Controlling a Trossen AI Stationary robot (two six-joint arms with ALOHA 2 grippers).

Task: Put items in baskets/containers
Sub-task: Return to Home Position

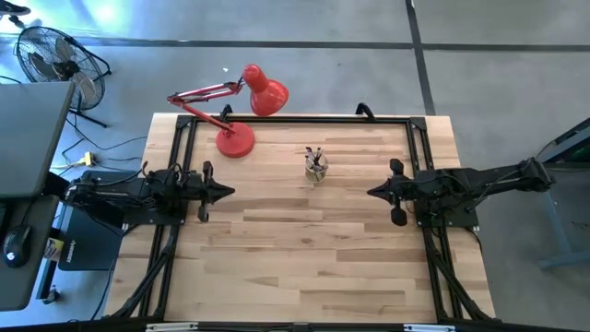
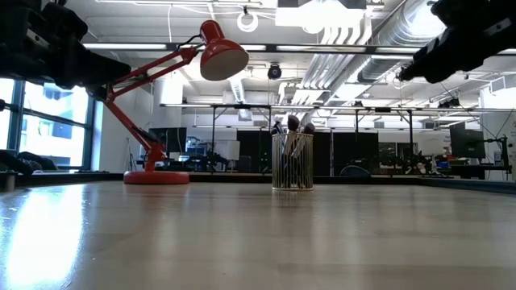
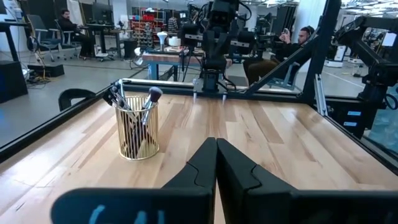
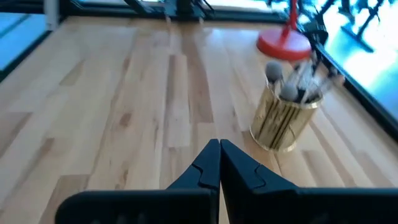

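Observation:
A small gold-striped cup [image 1: 316,170] stands upright on its base on the wooden table, toward the far edge near the middle. Several thin brushes [image 3: 134,99] stand in it, bristle ends up, leaning on its rim; they show also in the right wrist view [image 4: 295,81] and the low view [image 2: 292,127]. My left gripper [image 1: 229,192] hangs shut over the table's left side, pointing level toward the right. My right gripper [image 1: 372,192] hangs shut over the right side, pointing toward the left and tipped a little down. Both are well clear of the cup.
A red desk lamp [image 1: 241,111] stands on its round base [image 1: 235,140] at the far left of the table, its shade [image 1: 267,92] past the far edge. A black frame [image 1: 304,118] runs along the table's far edge and sides. Bare wood [image 1: 304,249] lies between the grippers and the near edge.

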